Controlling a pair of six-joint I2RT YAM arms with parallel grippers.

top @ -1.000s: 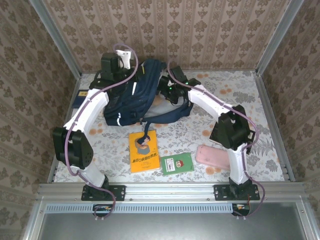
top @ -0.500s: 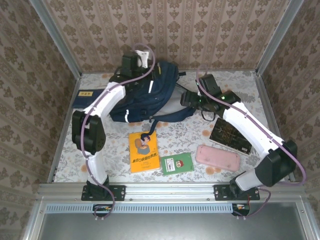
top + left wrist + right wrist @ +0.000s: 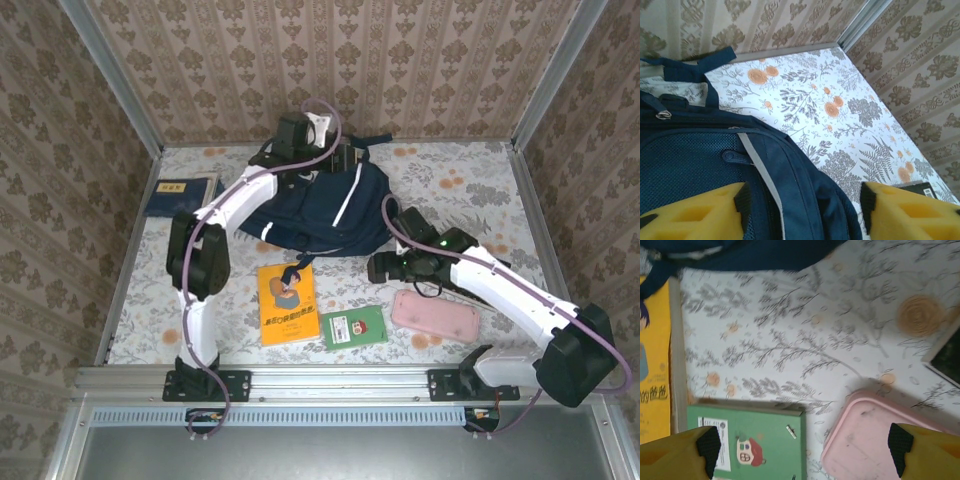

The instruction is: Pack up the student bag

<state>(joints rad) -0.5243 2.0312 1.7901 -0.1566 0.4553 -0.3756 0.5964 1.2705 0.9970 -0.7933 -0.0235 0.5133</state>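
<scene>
The student bag (image 3: 322,205) lies at the back middle of the table, navy blue with white stripes. My left gripper (image 3: 338,160) hovers over its far top edge. In the left wrist view the gripper (image 3: 802,206) is open, its yellow fingers (image 3: 695,215) standing on either side of the bag's outer edge (image 3: 790,185) without closing on it. My right gripper (image 3: 386,268) is low over the table in front of the bag, and it is open (image 3: 802,447) and holds nothing, above the gap between a green book (image 3: 750,445) and a pink case (image 3: 875,440).
A yellow book (image 3: 288,302), the green book (image 3: 353,327) and the pink case (image 3: 438,312) lie in a row near the front. A navy book with a yellow label (image 3: 180,195) sits at the back left. A dark book's corner (image 3: 947,357) shows beside the right arm.
The left arm has swung right along the back and the bag has shifted right with it. The right arm has pulled away from the bag, toward the front, and now covers the black book.
</scene>
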